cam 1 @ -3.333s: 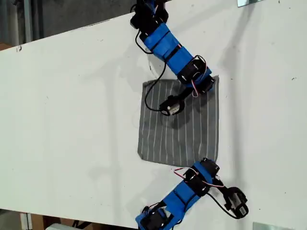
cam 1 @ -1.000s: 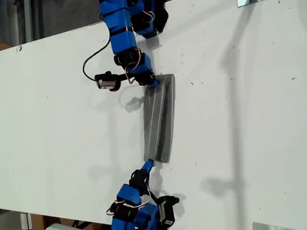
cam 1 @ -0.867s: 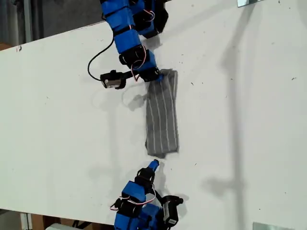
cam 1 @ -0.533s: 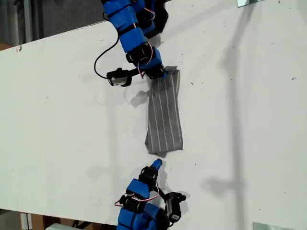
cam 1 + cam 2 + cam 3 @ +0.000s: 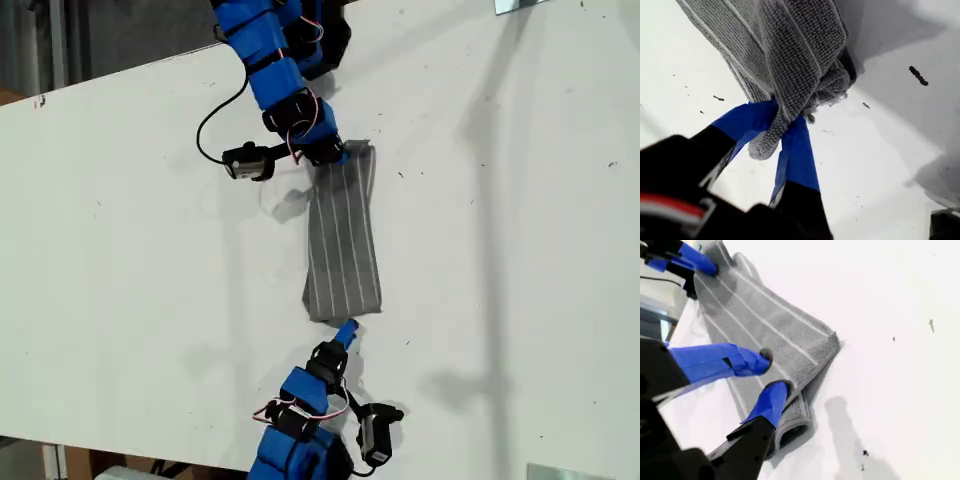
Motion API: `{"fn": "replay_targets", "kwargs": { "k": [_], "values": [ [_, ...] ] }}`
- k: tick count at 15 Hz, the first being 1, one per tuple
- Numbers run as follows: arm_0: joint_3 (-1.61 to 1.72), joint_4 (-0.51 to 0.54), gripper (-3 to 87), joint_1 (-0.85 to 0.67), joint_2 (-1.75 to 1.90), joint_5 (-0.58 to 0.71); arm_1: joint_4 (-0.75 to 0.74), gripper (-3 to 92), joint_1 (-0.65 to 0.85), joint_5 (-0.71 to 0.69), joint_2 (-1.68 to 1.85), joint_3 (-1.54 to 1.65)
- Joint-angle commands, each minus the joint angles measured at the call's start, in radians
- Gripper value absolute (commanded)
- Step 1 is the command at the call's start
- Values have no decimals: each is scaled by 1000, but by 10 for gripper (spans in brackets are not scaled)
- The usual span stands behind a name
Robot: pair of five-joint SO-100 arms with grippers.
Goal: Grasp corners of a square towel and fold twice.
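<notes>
Pinching a bunched end of the towel (image 5: 342, 250) between the blue jaws of my first gripper (image 5: 335, 155), at the strip's 12 o'clock end in the exterior view. Seen up close in the first wrist view: jaws of my first gripper (image 5: 777, 117) closed tight on crumpled grey pile, with a small rounded tuft, one of the corners (image 5: 762, 145), poking out behind the grip and the rest of the towel (image 5: 790, 45) hanging away in folds.

Folded once into a long narrow strip, near the middle of the white table (image 5: 120, 250) in the exterior view, running from 12 o'clock to 6 o'clock and leaning slightly toward 5 o'clock at its lower end. Soft grey looped cloth, thin white stripes running lengthwise. Top end gathered and narrow, lower end flat and wider.

Poised at the strip's 6 o'clock end with my second gripper (image 5: 347, 330), jaws parted. In the second wrist view, my second gripper (image 5: 769, 374) spread over the doubled edge of the towel (image 5: 775, 335): one blue finger above the top layer, the other down beside the lower layers, not clamped. Stacked layers plain at the folded corner (image 5: 832, 342).

Counted: one towel, two blue arms, two grippers, one at each end of the strip.
</notes>
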Motion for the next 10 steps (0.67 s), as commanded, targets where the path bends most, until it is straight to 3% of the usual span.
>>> {"fn": "replay_targets", "kwargs": {
  "k": [1,6,10],
  "values": [
    [-127,-57,172,60,-176,-61,-14,-2,-3,-5,46,-6],
    [-453,-31,197,38,-609,-63,-49,-2,-32,3,46,15],
    [-439,38,198,0,-635,-94,-69,-2,-67,9,54,14]
  ]
}}
